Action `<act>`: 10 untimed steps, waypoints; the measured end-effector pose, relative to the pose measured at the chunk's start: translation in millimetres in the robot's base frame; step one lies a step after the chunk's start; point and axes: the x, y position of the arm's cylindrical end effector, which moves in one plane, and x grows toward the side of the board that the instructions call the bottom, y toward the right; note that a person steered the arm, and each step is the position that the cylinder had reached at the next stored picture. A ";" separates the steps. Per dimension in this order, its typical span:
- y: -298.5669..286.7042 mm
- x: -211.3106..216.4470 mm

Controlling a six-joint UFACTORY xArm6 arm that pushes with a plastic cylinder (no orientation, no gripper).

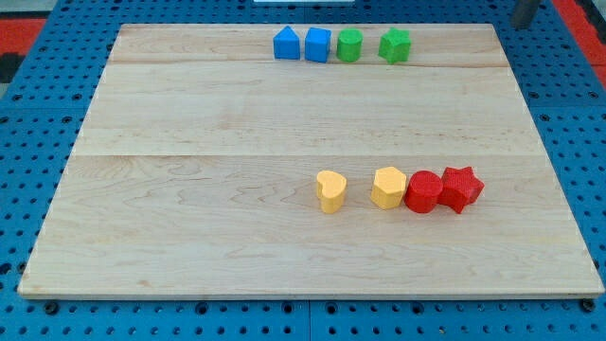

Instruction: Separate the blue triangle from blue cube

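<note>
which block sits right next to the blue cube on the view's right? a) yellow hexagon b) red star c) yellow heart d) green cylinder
d: along the view's top edge, the green cylinder stands just to the view's right of the blue cube, with the blue triangle on the cube's other side. The yellow and red blocks lie far lower on the board.

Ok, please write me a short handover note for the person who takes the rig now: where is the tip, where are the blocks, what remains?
My tip: at the view's top right corner, off the board, far from all blocks.
Blue triangle and blue cube: side by side at the board's top edge, nearly touching, triangle on the view's left.
Green blocks sit just right of the cube.
Done: nothing visible. Left: push the triangle away from the cube, probably leftward.
</note>
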 end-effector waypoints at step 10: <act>-403.3 55.8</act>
